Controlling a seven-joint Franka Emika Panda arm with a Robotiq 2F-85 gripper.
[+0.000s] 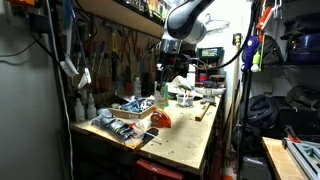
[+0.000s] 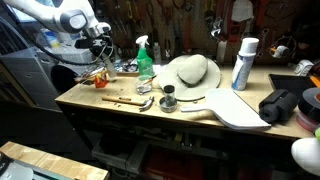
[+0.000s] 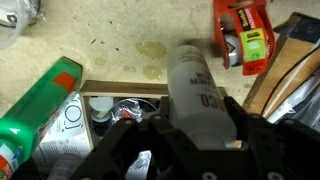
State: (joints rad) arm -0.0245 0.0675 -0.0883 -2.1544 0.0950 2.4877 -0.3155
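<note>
Wrist view showed the pincer (image 3: 192, 138) clamped on a white can (image 3: 195, 85), its dark jaws pressing the can's body from both sides. The can sat just short of the red tape dispenser (image 3: 245, 35), apart from it. It looked to be raised off the pale, stained surface (image 3: 120, 40), though its far end was too foreshortened to be sure. On the other side of the can from the tape dispenser lay an open box (image 3: 120, 103) of small parts. Farther from the dispenser again was a green spray bottle, standing upright.

In both exterior views the pincer (image 1: 168, 75) (image 2: 100, 48) hung over the cluttered end of the surface, above the tape dispenser (image 1: 162, 118). The green spray bottle (image 2: 145, 58) stood near the dispenser, and a pale hat (image 2: 190, 72) lay well beyond it.

Judging by this, the grasp and the lift were done: the hold looked square and firm, with no sign of slipping. The can rested on nothing, so setting it down and letting go were not yet done.
</note>
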